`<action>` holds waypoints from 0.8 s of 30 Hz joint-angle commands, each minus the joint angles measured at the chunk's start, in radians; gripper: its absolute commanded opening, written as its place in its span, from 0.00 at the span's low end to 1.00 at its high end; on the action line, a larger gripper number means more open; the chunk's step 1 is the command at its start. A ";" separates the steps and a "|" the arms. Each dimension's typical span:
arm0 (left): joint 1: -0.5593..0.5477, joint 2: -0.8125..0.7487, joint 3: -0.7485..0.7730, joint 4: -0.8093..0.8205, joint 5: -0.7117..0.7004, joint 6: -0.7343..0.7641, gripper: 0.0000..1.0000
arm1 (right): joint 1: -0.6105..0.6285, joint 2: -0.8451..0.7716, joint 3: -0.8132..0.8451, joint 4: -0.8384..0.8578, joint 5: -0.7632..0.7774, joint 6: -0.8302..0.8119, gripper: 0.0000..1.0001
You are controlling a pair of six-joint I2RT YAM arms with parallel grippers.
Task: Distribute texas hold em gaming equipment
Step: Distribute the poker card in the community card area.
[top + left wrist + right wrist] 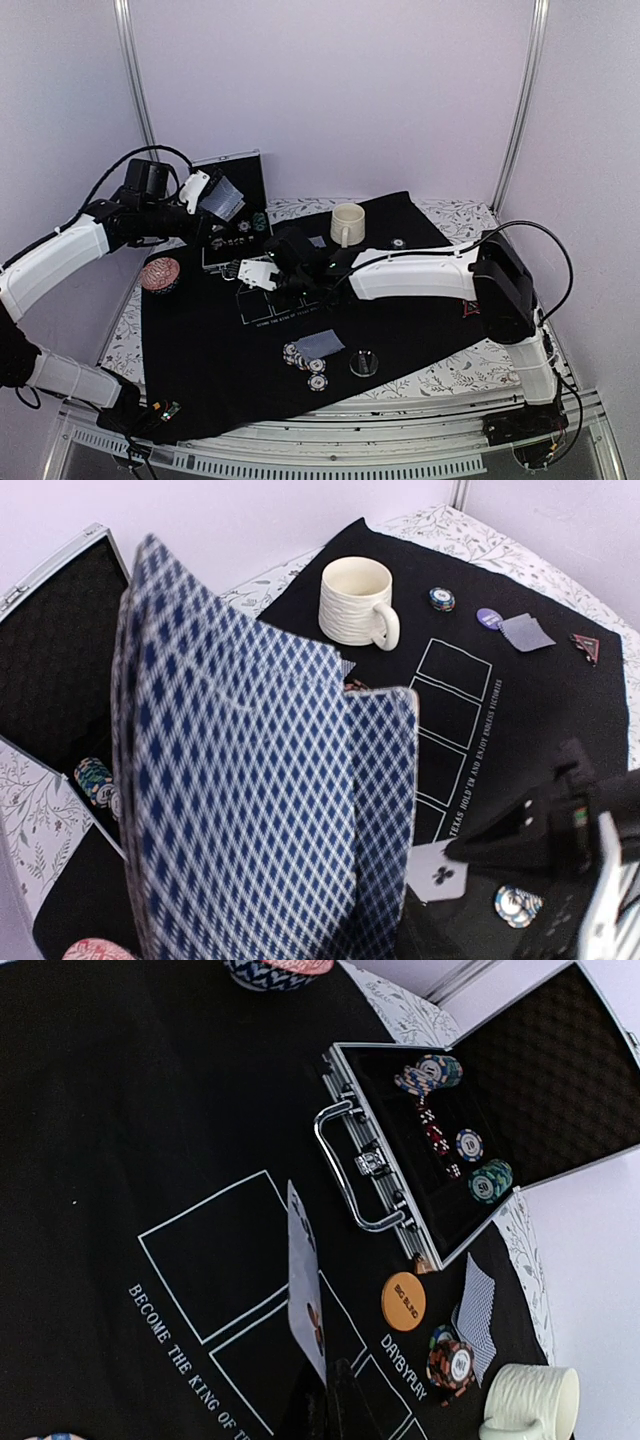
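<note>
Left gripper (pixel 203 196) is up beside the open case (pixel 245 175), clamped on a fan of blue-checked cards (pixel 250 780). That fan fills most of the left wrist view and blocks the case tray behind it.

Down on the black mat (pixel 200 340), the right arm stretches across the printed card boxes (pixel 452 670). The right gripper (pixel 262 273) is pinched tight on a single card (pixel 303 1270), held edge-on above the cloth. From the left wrist there's a club showing on its face.

Around it, the cream mug (pixel 355 600) stands upright toward the far side of the mat. A striped chip stack (pixel 450 1362) and a face-down card (pixel 478 1310) sit just beside it. The orange disc (pixel 403 1300) lies near the case's handle, and more chips (pixel 430 1072) sit in the tray.

On the near side, a grey-backed card (pixel 322 343) lies just beside loose chips (pixel 298 354), with a dark disc (pixel 364 363) close by. Out right are a purple disc (pixel 489 618), another grey card (pixel 526 632) and the red-edged triangle (pixel 587 646). A pink-topped bowl (pixel 160 272) sits at the mat's left edge on the desk (pixel 440 380).
</note>
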 commanded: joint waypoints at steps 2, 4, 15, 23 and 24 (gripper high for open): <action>0.013 -0.030 0.018 0.037 0.014 -0.009 0.38 | 0.003 0.165 0.204 0.024 0.030 -0.068 0.02; 0.014 -0.032 0.017 0.040 0.020 -0.008 0.38 | 0.002 0.228 0.244 0.019 0.050 -0.069 0.02; 0.016 -0.038 0.014 0.047 0.053 -0.005 0.38 | 0.060 0.402 0.342 -0.078 0.071 -0.064 0.02; 0.017 -0.036 0.014 0.047 0.066 -0.002 0.38 | 0.067 0.418 0.342 -0.132 0.015 -0.021 0.02; 0.017 -0.036 0.014 0.047 0.066 -0.001 0.38 | 0.066 0.423 0.346 -0.135 0.012 -0.022 0.02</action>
